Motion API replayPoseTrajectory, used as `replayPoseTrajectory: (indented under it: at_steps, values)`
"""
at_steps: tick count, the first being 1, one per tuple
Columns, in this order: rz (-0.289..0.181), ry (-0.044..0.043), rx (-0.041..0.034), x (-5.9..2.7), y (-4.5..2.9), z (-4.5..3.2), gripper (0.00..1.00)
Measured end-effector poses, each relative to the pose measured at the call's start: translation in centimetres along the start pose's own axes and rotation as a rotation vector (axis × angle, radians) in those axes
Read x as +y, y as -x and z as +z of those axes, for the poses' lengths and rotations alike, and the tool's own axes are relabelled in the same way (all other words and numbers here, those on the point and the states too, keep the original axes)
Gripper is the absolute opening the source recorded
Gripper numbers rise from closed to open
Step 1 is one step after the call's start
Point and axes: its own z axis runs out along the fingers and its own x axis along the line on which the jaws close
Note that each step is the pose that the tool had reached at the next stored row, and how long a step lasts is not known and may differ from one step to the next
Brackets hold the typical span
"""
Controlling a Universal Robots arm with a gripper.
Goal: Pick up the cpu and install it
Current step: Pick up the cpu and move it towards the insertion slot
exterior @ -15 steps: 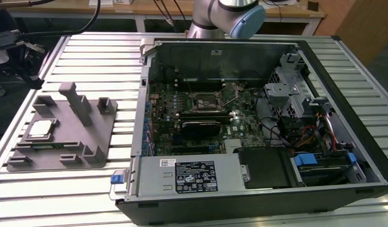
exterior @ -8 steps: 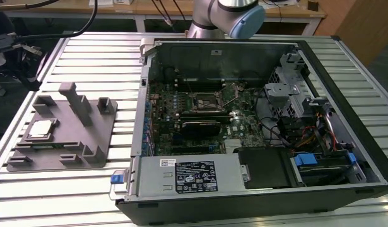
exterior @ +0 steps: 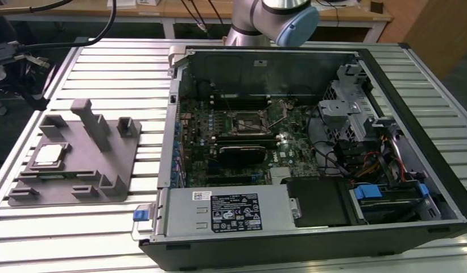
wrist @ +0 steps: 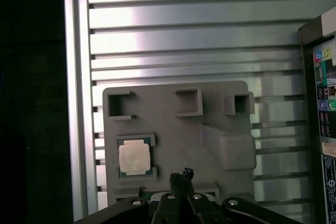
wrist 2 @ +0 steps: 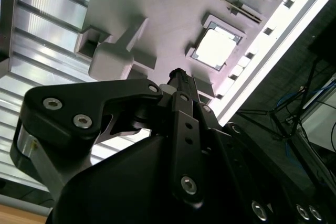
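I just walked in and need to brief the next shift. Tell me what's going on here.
A robot arm is set to move a cpu into the open computer case. The cpu lies in its pocket in a grey holder on the slatted metal table, at the exterior view's left of the case. In the first wrist view the tool hangs above the holder, close to the cpu but not touching it. Nothing has been picked up yet.

Pincer (wrist: pixel 181 173) hangs pointing down, jaws together, empty.

Robotics lab: slotted alu table (exterior: pixel 119 74), open PC case (exterior: pixel 309 250)
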Motion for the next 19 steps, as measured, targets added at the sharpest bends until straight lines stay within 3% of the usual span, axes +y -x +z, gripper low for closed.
replayPoseTrajectory:
  at_steps: [19]
  values:
    - [0.000, 0.0008, 0.0000, -0.07, -0.70, 0.34, 0.11]
